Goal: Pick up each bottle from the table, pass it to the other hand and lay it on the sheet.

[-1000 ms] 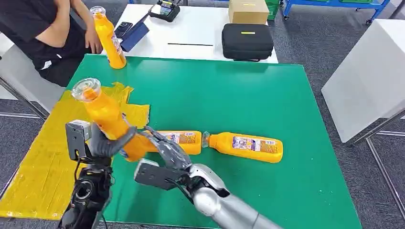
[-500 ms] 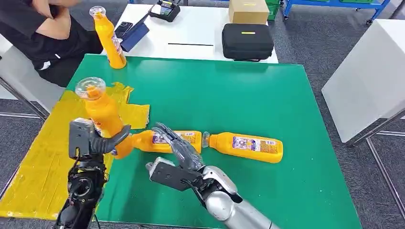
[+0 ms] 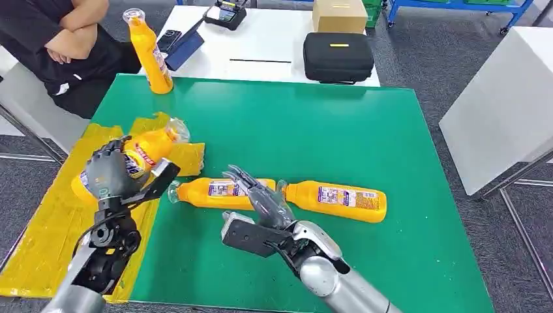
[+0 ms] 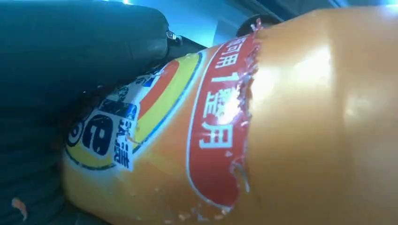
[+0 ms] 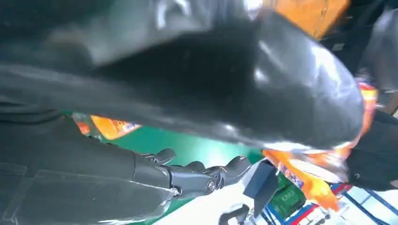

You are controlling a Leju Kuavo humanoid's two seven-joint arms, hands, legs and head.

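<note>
left hand point(image 3: 107, 175) grips bottle point(image 3: 140, 153) (tilted over sheet point(image 3: 39, 241)) | right hand point(image 3: 261, 202) spread

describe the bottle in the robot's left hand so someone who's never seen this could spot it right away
On the green table, look to the yellow sheet at its left edge. The orange bottle tilted over that sheet is gripped by the left hand. Unlike the two orange bottles lying on the bare green mat and the upright one at the far edge, it is held in a hand.
</note>
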